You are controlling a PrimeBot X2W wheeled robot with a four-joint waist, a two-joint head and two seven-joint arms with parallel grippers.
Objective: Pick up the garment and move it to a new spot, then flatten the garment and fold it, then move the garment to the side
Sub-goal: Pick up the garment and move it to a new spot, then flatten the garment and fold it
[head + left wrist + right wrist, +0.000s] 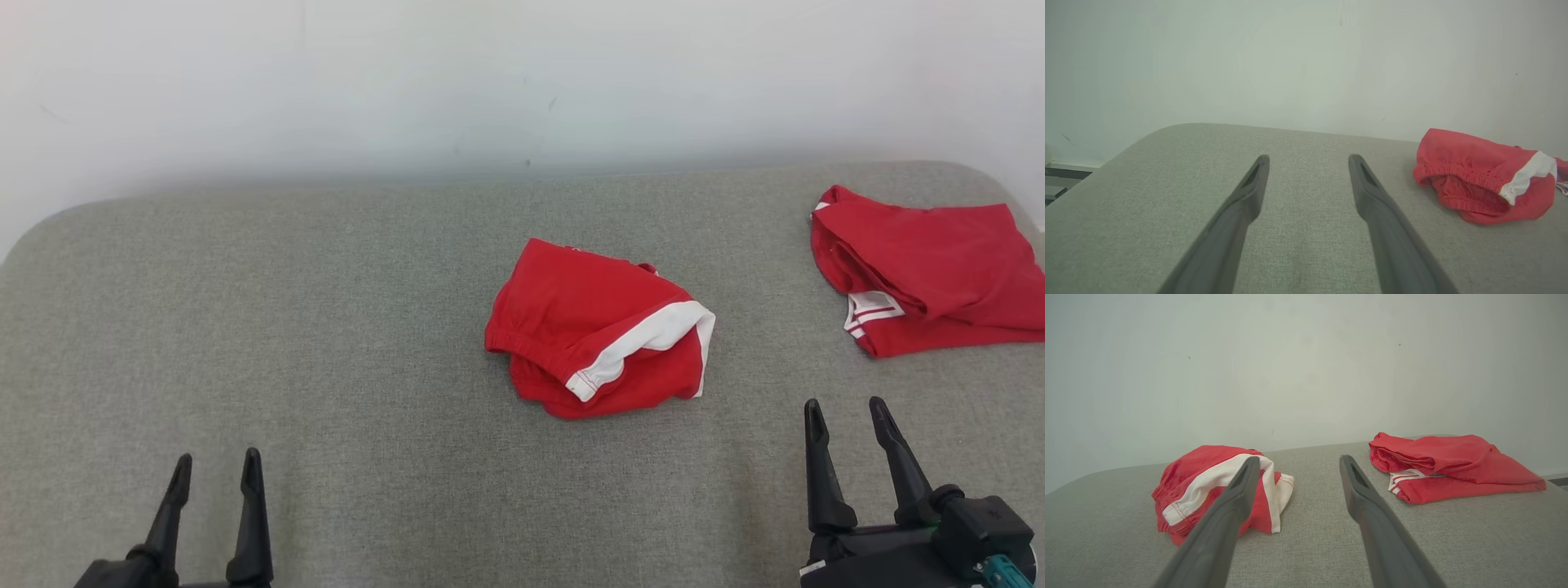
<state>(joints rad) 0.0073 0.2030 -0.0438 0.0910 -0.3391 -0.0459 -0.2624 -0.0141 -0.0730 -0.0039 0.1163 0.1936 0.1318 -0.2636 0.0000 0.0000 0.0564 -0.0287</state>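
I'm holding the left gripper [217,456] low, jaws spread and empty. The shorts [596,331] are lying bunched in the middle of the cushion [326,343], awaiting pickup. I'm hovering the right gripper [844,402] nearer them, jaws likewise apart; the second red piece [922,269] is sitting far right, possibly folded.

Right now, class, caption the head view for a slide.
Open left gripper and open right gripper face crumpled red shorts.
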